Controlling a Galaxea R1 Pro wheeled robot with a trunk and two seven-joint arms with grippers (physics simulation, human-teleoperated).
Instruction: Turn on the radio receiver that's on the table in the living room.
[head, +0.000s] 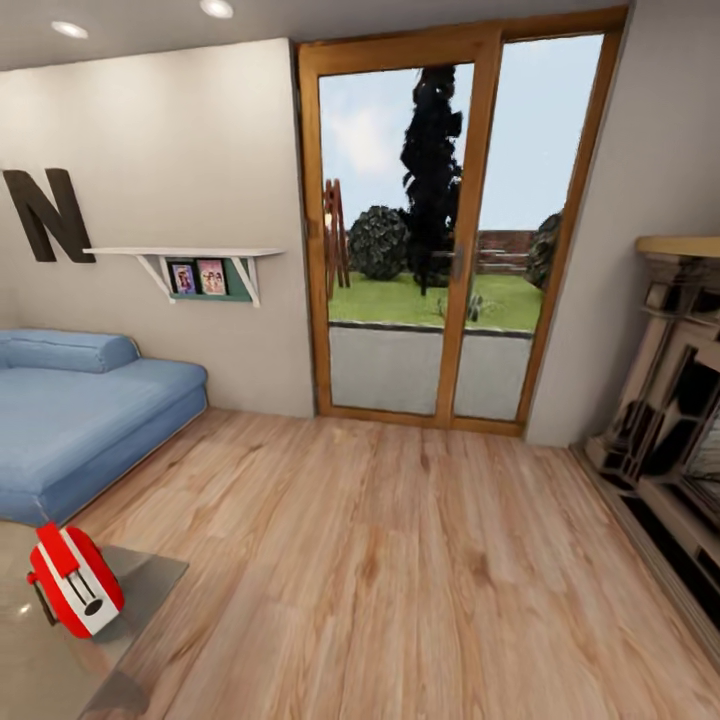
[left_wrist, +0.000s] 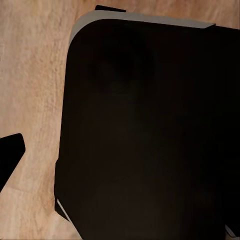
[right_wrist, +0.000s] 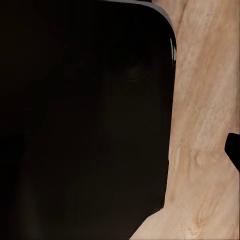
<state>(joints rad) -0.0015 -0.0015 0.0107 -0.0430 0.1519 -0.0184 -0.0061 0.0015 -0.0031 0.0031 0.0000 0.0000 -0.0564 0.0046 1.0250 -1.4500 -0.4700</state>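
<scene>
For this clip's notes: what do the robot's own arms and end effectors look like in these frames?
Little of them can be made out. The left wrist view has a large matte black rounded-corner body with a thin grey edge, and a small black tip beside it over the wood floor. The right wrist view has a similar black rounded body and a small black tip. No cables or markings are visible, and the end effectors' fingers cannot be made out.

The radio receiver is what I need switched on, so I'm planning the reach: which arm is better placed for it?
Probably the left. In the head view the radio receiver sits on the table at the lower left, the left arm's side; the robot likely needs to turn closer first.
</scene>
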